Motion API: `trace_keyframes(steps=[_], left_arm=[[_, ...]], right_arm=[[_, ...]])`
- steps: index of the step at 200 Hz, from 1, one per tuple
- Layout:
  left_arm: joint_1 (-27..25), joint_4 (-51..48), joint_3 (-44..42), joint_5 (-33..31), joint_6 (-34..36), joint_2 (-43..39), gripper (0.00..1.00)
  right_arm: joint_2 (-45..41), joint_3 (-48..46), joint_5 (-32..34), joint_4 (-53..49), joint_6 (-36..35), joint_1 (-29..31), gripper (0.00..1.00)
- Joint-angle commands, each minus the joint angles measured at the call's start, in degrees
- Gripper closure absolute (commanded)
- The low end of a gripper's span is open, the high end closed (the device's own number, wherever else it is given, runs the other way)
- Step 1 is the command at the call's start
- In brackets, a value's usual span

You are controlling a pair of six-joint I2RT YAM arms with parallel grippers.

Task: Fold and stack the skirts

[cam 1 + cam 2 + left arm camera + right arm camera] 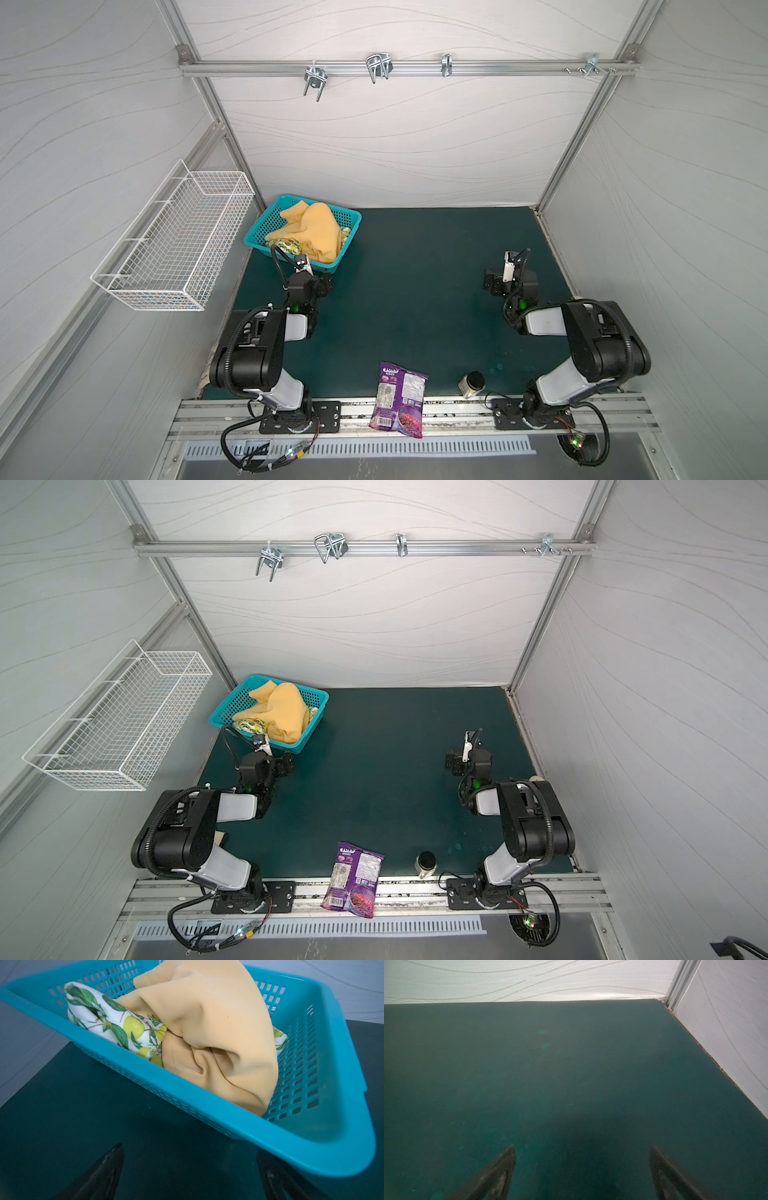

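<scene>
Skirts: two, one mustard-yellow skirt [316, 232], one lemon-print skirt [286, 246]
Baskets: two, teal plastic basket [270, 216] far left, white wire basket [174, 245] on left wall
Bags: one purple snack bag [400, 399], near edge
Jars: one dark-lidded jar [473, 383], near right
Arms: two, left arm [253, 353], right arm [598, 345]
Rail hardware: four metal hooks [315, 81] [377, 66] [445, 64] [592, 66], far wall

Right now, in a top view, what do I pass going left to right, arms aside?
In a top view: white wire basket on the left wall → teal basket holding the mustard skirt over the lemon-print skirt → purple snack bag → small dark-lidded jar.
</scene>
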Motion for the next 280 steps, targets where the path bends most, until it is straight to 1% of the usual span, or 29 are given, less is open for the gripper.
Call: trace_keyframes(steps=[1,19,40,55,79,102,127,132,138,145,153,166,179,202,225,241,250,264,280], left_arm=[[-0.2,1.4,1.6,0.2,1.0,0.3,0.01],[-0.7,1.6,1.3,-0.6,1.3,0.0,0.01],[-2.7,5.5,-0.9,-4.3,2.5,-0.2,0.01],[-4.0,9.8,-2.7,-7.3,3.3,-0.2,0.01],[-5.4,12.9,-5.0,-10.1,3.9,-2.2,0.01],[-8.0,11.4,-5.7,-12.5,6.2,-5.1,0.01],[-12.0,10.5,-6.0,-16.5,9.8,-7.4,0.01],[-12.9,10.3,-6.1,-16.8,10.5,-7.7,0.01],[-14.0,10.0,-6.2,-17.1,11.5,-8.1,0.01],[-15.0,9.1,-6.1,-17.9,12.3,-8.6,0.01],[-16.4,6.8,-5.7,-19.6,12.2,-9.4,0.01],[-18.3,2.9,-4.2,-21.3,12.3,-11.0,0.01],[-19.6,-4.2,-2.0,-21.4,11.5,-13.3,0.01],[-20.5,-18.5,4.2,-23.4,8.0,-16.6,0.01],[-20.9,-32.6,11.3,-20.8,3.9,-19.4,0.01],[-20.9,-38.6,15.3,-19.3,0.1,-20.3,0.01],[-20.9,-41.1,17.6,-18.6,-2.5,-20.2,0.01],[-20.9,-46.0,22.4,-16.1,-5.2,-18.9,0.01],[-20.9,-53.6,30.4,-14.3,-8.2,-14.9,0.01]], right_arm=[[0.1,0.9,-0.5,-0.3,0.2,-0.4,0.01],[-0.1,0.5,0.6,0.3,0.0,0.1,0.01],[-0.3,-1.9,8.2,5.1,0.4,2.0,0.01],[-0.7,-2.9,9.0,6.7,0.0,2.4,0.01],[-0.7,-3.5,10.6,8.4,-1.8,4.3,0.01],[-1.0,-4.4,10.6,9.8,-1.9,4.4,0.01],[-2.0,-6.2,10.6,12.6,-2.8,4.8,0.01],[-2.8,-6.2,12.9,12.7,-3.2,5.4,0.01],[-4.4,-6.0,16.1,10.4,-3.5,6.7,0.01],[-6.5,-6.0,17.0,8.2,-3.7,7.6,0.01],[-8.2,-7.0,16.9,8.4,-4.3,8.3,0.01],[-10.2,-8.4,20.7,9.6,-4.5,9.7,0.01],[-13.7,-8.7,22.5,6.6,-4.2,11.1,0.01],[-21.8,-6.1,22.0,-6.4,0.5,11.8,0.01],[-29.7,-2.4,19.5,-19.5,5.3,12.1,0.01],[-33.5,-0.1,18.5,-25.8,8.4,12.2,0.01],[-34.7,1.8,18.2,-29.6,10.1,12.2,0.01],[-34.9,6.1,16.0,-36.2,11.1,12.3,0.01],[-33.6,12.4,13.3,-45.0,13.4,12.4,0.01]])
